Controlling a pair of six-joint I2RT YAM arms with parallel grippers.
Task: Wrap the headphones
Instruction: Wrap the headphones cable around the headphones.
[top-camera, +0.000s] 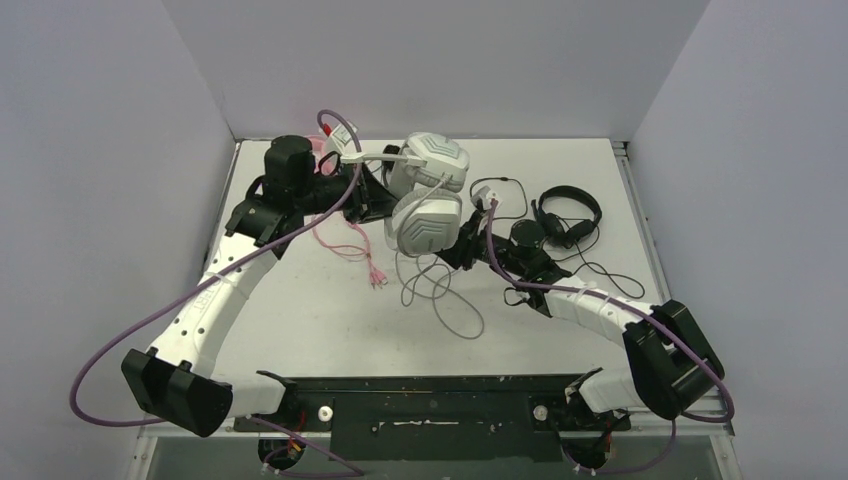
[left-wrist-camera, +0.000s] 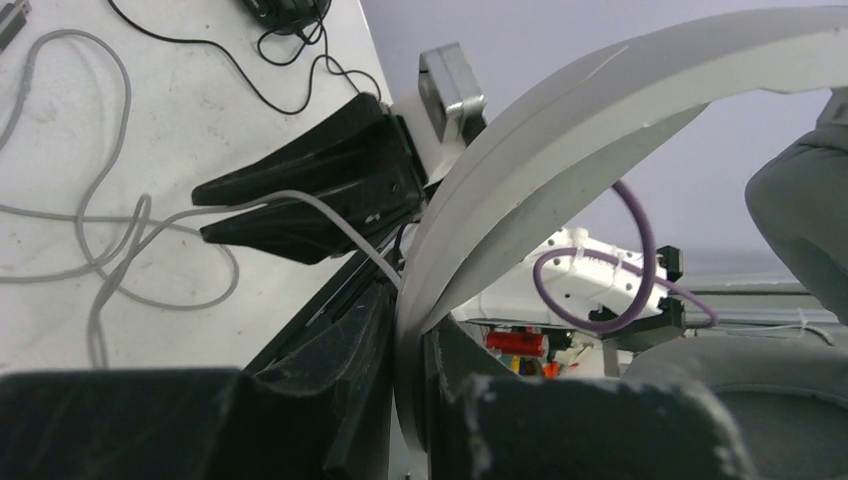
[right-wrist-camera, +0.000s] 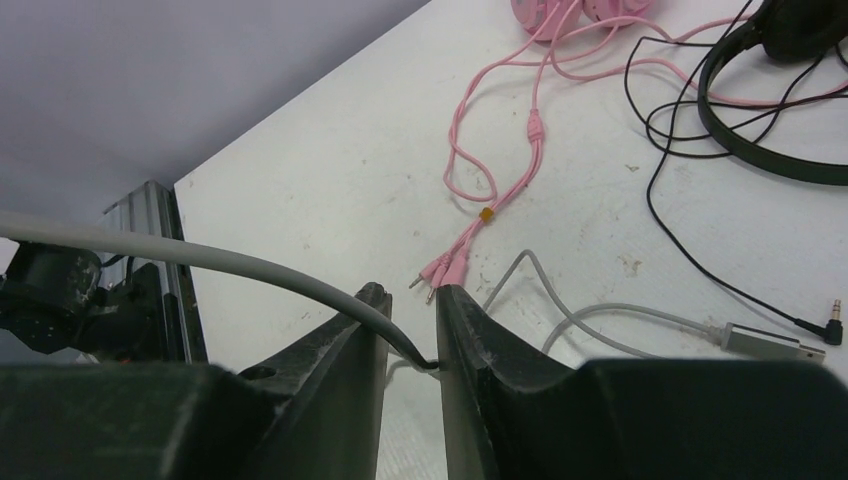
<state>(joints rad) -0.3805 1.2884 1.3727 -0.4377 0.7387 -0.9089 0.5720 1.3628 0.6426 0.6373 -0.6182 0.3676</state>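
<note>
Bulky white-grey headset (top-camera: 425, 222), grey cable (right-wrist-camera: 200, 254) trailing

On my left wrist view the left jaws are clamped on the white-grey headset (left-wrist-camera: 600, 110) at its headband, which arcs up to the right above a grey ear cushion (left-wrist-camera: 740, 375). Beyond, the right jaws hang over the desk (left-wrist-camera: 180, 130). The grey cable (left-wrist-camera: 110, 270) runs out from between them and loops on the surface.
</note>
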